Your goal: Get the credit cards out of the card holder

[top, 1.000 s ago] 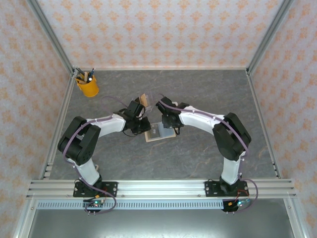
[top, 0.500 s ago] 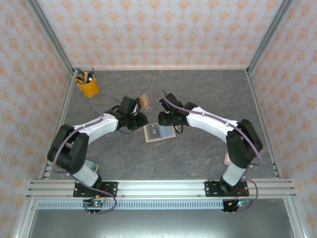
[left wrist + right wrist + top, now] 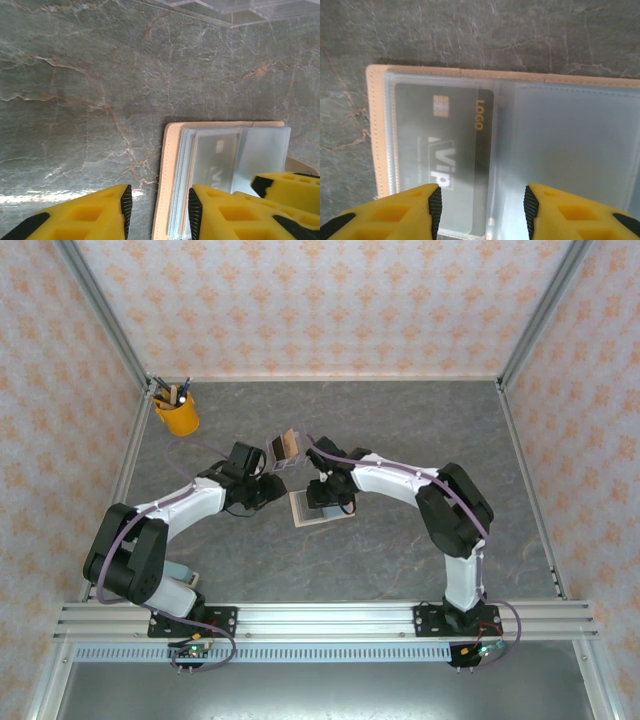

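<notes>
Card holder (image 3: 322, 510) lies open & flat at mid worktop (image 3: 420, 430), clear sleeves facing up, tan rim on the grey stone. Right wrist view: a dark card (image 3: 442, 145) w/ gold "LOGO", a chip & white "VIP" sits inside the sleeve on the 9 o'clock side. The sleeve at 3 o'clock is cloudy blue-grey. Stitched tan rim runs along 12 & 9 o'clock of that view. Left wrist view: same holder w/ its tan edge at 9 o'clock, sleeves fanned a little, the card a pale grey shape under the plastic.

Right claw (image 3: 482, 210) hangs right above the holder, yellow fingers parted, nothing btw them. The card lies under the gap, not gripped. Can't tell if the tips touch the sleeve.

Left claw (image 3: 157, 212) is at the holder's 10 o'clock side in the top view. Its fingers are parted: one over bare stone, the other over the sleeves, tan edge under the gap, nothing gripped. One finger (image 3: 287, 187) of the right claw shows at 4 o'clock of the left wrist view, over the holder.

Outward from the holder, top view: clear stand (image 3: 289, 444) near at 11 o'clock, tan & brown pieces upright in it, too small to read. Yellow cup (image 3: 176, 417) w/ pens is well apart at 10 o'clock, by the back-left corner post.
</notes>
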Controlling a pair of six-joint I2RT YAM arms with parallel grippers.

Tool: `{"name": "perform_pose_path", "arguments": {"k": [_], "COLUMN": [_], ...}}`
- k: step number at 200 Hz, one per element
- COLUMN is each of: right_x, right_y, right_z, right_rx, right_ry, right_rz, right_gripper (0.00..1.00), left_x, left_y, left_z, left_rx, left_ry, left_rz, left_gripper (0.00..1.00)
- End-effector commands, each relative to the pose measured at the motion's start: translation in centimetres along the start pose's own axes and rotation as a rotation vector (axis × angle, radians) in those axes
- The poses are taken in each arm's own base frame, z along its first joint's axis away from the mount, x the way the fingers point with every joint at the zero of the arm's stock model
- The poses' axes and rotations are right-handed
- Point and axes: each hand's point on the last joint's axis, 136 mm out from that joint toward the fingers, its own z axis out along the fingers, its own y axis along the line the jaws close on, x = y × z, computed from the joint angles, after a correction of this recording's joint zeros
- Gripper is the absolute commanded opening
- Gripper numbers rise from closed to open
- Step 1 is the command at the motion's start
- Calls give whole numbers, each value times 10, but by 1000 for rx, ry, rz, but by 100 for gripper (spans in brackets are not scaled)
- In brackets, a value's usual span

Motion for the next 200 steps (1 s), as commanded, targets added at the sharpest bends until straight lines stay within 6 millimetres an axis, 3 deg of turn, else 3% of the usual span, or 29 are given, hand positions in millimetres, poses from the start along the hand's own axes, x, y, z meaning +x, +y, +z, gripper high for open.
{"name": "perform_pose_path", "arguments": {"k": [1,62,111,200], "right_x": [3,13,17,19], "right_y": [-7,-29,-36,-39], "right_z": [4,22,26,29], "right_rx": [50,152,164,149], "right_ry": [31,72,80,86], "right_rz": [-11,17,31,45], "right_gripper": [46,31,29,28], "left_x": [2,16,25,26], "left_y": [-10,-34,-48,-32], "left_z": [1,15,29,52], "left_rx": [65,174,181,81], "left_ry": [18,103,144,162], "left_rz": [-12,6,32,16], "left_gripper": [38,32,26,20]}}
